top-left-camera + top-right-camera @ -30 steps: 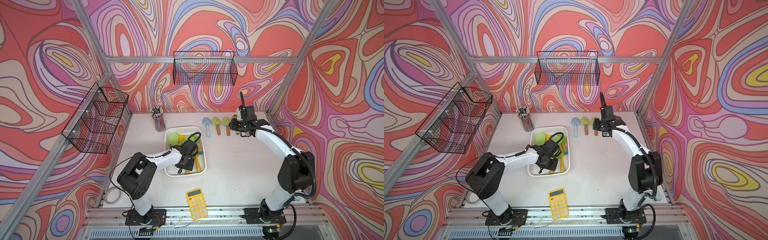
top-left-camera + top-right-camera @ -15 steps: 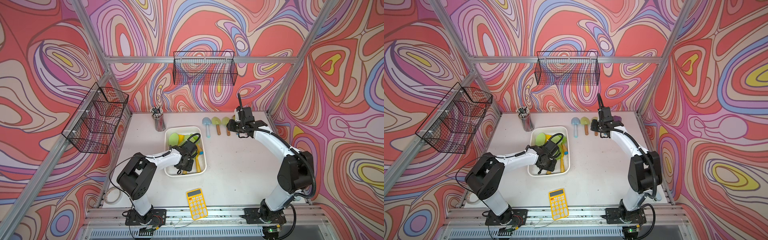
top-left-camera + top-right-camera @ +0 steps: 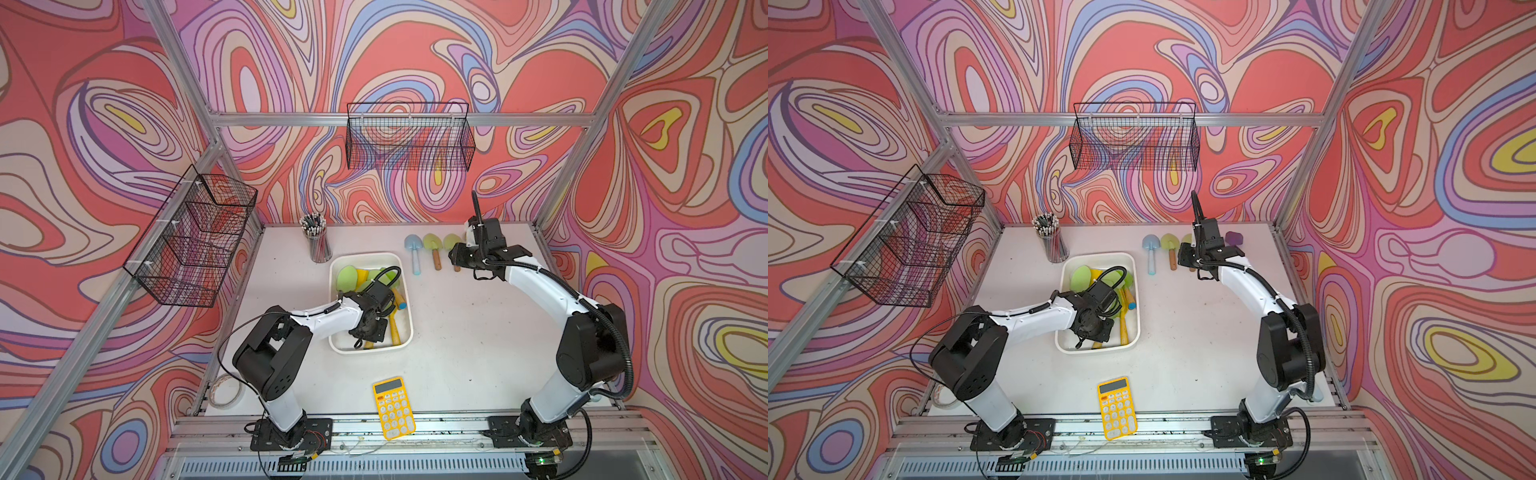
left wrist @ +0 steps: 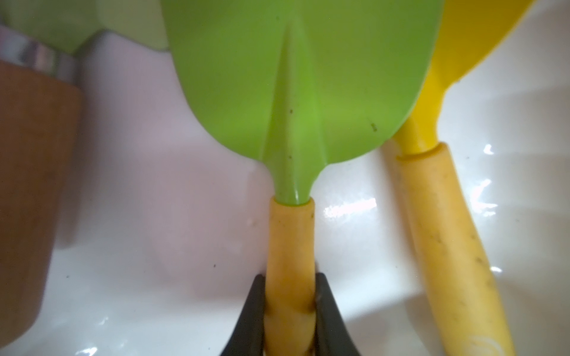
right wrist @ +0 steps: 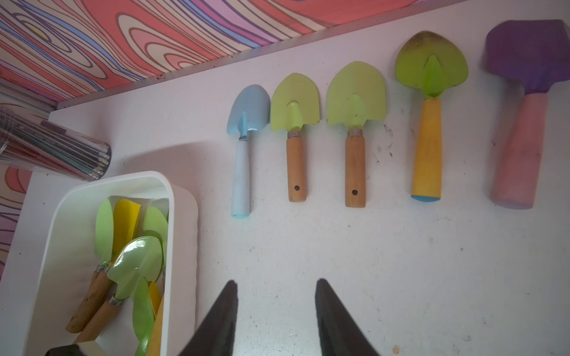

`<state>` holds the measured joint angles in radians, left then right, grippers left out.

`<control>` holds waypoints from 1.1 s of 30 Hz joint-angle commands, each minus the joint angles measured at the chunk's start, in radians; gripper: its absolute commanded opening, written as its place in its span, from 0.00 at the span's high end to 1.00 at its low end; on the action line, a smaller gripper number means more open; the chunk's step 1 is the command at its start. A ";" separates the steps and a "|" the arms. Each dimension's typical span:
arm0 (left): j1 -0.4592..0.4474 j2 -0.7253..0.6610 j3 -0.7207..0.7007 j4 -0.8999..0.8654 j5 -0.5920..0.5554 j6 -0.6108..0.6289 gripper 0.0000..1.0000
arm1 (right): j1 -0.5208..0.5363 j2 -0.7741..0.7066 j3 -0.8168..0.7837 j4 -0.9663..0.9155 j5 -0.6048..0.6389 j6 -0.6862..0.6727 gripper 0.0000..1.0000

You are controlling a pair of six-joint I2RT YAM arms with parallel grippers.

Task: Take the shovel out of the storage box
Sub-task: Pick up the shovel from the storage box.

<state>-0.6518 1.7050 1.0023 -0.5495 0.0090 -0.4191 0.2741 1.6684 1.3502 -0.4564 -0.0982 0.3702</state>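
The white storage box point(image 3: 374, 350) point(image 3: 1100, 350) stands mid-table with several shovels lying in it. My left gripper point(image 4: 290, 277) point(image 3: 370, 332) reaches down into the box. It is shut on the yellow handle of a shovel point(image 4: 296, 92) with a green blade, which lies on the box floor. Beside it lie an all-yellow shovel point(image 4: 447, 231) and a wooden handle point(image 4: 27, 200). My right gripper point(image 5: 276, 282) point(image 3: 461, 257) hangs open and holds nothing, over bare table in front of a row of several shovels point(image 5: 354, 123) at the back.
A yellow calculator point(image 3: 392, 407) lies at the front edge. A cup of pencils point(image 3: 318, 245) stands behind the box. Black wire baskets hang on the back wall point(image 3: 409, 141) and the left frame point(image 3: 195, 241). A tape roll point(image 3: 224, 390) lies at the front left.
My left gripper's jaws have closed onto the yellow handle inside the box. My right arm has shifted slightly to the left along the row of shovels.
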 commanded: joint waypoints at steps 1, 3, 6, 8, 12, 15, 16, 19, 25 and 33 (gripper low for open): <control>0.034 -0.048 -0.009 0.003 0.029 0.001 1.00 | 0.010 -0.055 -0.028 0.052 -0.045 0.020 0.56; 0.057 -0.065 -0.012 0.012 0.045 -0.002 1.00 | 0.012 -0.067 -0.047 0.068 -0.065 0.031 0.57; 0.097 -0.099 -0.031 0.044 0.088 -0.020 1.00 | 0.020 -0.078 -0.078 0.104 -0.112 0.051 0.57; 0.122 -0.126 -0.051 0.084 0.130 -0.042 1.00 | 0.028 -0.078 -0.093 0.130 -0.148 0.066 0.57; 0.154 -0.174 -0.073 0.141 0.201 -0.070 1.00 | 0.050 -0.073 -0.115 0.188 -0.227 0.095 0.57; 0.172 -0.208 -0.082 0.170 0.235 -0.082 1.00 | 0.071 -0.062 -0.125 0.229 -0.284 0.111 0.56; 0.179 -0.222 -0.088 0.184 0.251 -0.088 1.00 | 0.077 -0.056 -0.127 0.243 -0.311 0.116 0.56; 0.211 -0.273 -0.120 0.259 0.332 -0.126 1.00 | 0.098 -0.037 -0.129 0.295 -0.408 0.134 0.56; 0.238 -0.348 -0.131 0.368 0.462 -0.170 1.00 | 0.124 -0.014 -0.146 0.437 -0.607 0.208 0.54; 0.247 -0.396 -0.137 0.548 0.619 -0.252 1.00 | 0.136 0.005 -0.190 0.600 -0.825 0.303 0.47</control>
<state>-0.4122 1.3338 0.8757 -0.1265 0.5381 -0.6205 0.4007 1.6653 1.1782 0.0399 -0.8074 0.6224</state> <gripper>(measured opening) 0.242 0.525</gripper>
